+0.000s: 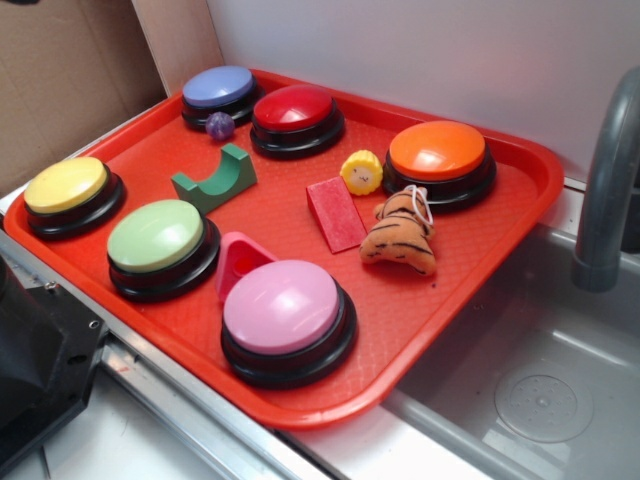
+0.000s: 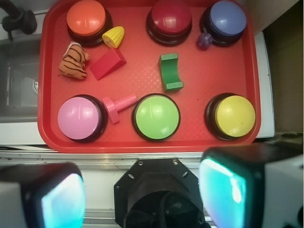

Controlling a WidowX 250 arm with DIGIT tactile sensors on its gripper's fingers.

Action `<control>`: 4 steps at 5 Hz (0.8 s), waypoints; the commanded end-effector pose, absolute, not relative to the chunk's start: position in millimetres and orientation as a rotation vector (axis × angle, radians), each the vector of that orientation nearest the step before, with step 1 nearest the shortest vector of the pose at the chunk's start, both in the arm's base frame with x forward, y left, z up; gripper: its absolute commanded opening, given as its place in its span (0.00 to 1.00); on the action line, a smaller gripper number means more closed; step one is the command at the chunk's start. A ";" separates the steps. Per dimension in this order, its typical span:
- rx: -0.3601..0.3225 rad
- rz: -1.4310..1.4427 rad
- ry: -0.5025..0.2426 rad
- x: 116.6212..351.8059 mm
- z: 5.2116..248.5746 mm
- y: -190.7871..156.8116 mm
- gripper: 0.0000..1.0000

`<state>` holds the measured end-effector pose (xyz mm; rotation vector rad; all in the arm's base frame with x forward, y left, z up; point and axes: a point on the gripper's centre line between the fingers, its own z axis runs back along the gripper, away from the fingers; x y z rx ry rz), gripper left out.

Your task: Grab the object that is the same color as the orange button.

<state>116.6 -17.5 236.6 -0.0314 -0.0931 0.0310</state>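
My fingers (image 2: 61, 199) spread wide, nothing between them, held high over the tray's (image 2: 142, 137) near edge. Tiger (image 2: 73, 61) lies on its side at the tray's far left, touching the orange button (image 2: 86, 17), red wedge (image 2: 108, 63) just right of it.

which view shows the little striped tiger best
The exterior view: the plush tiger is close and large there, with its black stripes and white string loop clear, lying beside the orange button. The wrist view shows it from above, smaller, near the tray's far left corner.
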 end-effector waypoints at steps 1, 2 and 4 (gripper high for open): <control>-0.031 0.031 -0.093 116.6 236.6 -17.5 1.00; -0.074 0.085 -0.070 130.7 234.1 -26.7 1.00; -0.078 0.231 -0.171 171.8 211.9 -66.8 1.00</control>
